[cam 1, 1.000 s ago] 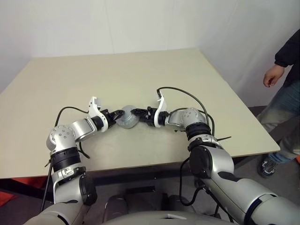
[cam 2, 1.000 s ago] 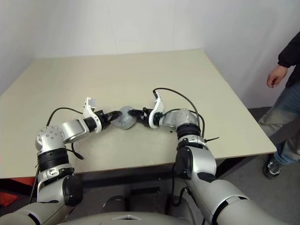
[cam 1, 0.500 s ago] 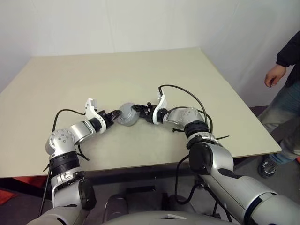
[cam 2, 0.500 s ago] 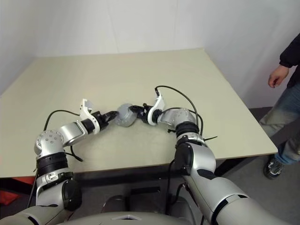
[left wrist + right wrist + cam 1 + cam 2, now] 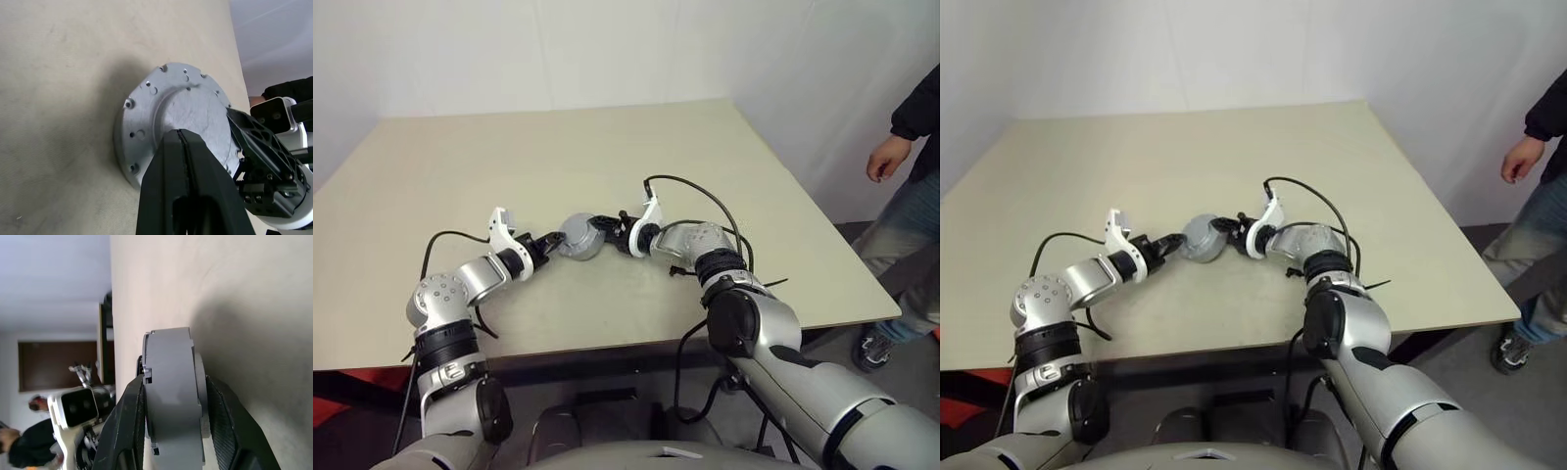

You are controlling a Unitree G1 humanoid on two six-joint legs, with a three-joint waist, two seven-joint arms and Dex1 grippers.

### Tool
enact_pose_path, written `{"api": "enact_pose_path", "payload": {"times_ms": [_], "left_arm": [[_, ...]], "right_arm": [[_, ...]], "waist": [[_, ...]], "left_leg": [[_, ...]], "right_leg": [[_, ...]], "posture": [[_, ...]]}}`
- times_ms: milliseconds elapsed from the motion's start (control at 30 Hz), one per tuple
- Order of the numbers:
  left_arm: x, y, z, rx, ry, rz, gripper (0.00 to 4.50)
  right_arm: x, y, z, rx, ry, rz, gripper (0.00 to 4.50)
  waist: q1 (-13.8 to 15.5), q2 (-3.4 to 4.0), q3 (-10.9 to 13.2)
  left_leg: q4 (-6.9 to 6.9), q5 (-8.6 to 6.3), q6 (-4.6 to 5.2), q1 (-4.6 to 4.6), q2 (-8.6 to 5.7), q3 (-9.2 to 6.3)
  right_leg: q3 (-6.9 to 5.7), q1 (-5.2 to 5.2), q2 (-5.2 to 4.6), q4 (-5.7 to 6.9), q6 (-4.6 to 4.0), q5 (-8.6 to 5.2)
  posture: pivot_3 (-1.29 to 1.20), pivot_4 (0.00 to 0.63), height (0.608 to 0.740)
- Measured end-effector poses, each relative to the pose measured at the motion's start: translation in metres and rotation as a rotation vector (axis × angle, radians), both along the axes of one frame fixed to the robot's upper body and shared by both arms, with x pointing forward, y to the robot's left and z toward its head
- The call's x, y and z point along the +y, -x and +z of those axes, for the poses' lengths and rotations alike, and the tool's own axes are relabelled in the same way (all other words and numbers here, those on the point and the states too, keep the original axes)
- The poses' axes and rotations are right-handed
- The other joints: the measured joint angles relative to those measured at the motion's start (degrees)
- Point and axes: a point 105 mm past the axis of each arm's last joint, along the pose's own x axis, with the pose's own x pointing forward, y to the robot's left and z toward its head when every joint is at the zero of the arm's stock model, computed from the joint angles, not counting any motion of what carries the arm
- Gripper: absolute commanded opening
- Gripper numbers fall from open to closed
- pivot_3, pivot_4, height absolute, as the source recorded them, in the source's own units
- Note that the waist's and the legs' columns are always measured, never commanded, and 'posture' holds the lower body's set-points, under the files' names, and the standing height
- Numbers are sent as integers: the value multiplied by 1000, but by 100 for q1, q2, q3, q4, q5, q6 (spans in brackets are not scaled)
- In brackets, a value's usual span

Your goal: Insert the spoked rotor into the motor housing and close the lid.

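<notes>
The motor housing (image 5: 578, 236), lid fitted, is clamped edgewise between the right gripper's (image 5: 604, 231) fingers (image 5: 222, 421) near the table's (image 5: 607, 157) middle, with the shut left gripper (image 5: 550, 240) touching its left side.

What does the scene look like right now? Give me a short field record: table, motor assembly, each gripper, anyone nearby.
table: beige table, motor assembly near its middle
motor assembly: round grey motor housing seen edge-on between the right gripper's fingers; its flat drilled face turned toward the left gripper
right gripper: fingers on both sides of the housing, gripping it
left gripper: shut, tips at the housing's flat face
bystander: a person standing past the table's right edge
</notes>
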Motion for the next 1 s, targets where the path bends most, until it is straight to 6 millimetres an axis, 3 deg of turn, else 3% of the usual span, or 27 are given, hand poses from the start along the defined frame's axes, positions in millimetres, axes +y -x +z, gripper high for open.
{"api": "enact_pose_path", "payload": {"times_ms": [167, 300, 600, 1000], "left_arm": [[-2, 3, 2, -31, 37, 2, 0], [-1, 5, 12, -90, 82, -1, 0], [-3, 12, 15, -113, 135, -12, 0], [9, 15, 29, -189, 260, 56, 0]], "right_arm": [[2, -6, 0, 49, -69, -87, 1667], [3, -13, 7, 59, -117, -142, 1667], [7, -22, 29, 59, -214, -186, 1667], [7, -25, 37, 76, -261, -199, 1667]], "waist": [[53, -1, 2], [134, -3, 7], [200, -8, 11], [249, -9, 11]], "left_leg": [[8, 0, 2, -31, -1, 0], [91, -16, 26, -127, 2, -14], [134, -21, 30, -125, 11, -17], [137, -20, 28, -128, 11, -17]], "right_leg": [[0, -27, 0, 5, -2, 1], [-2, -107, -2, 80, -11, -4], [-5, -91, -7, 89, -2, 1], [-4, -90, -6, 89, 0, 3]], "posture": [[0, 0, 740], [0, 0, 740], [0, 0, 740], [0, 0, 740]]}}
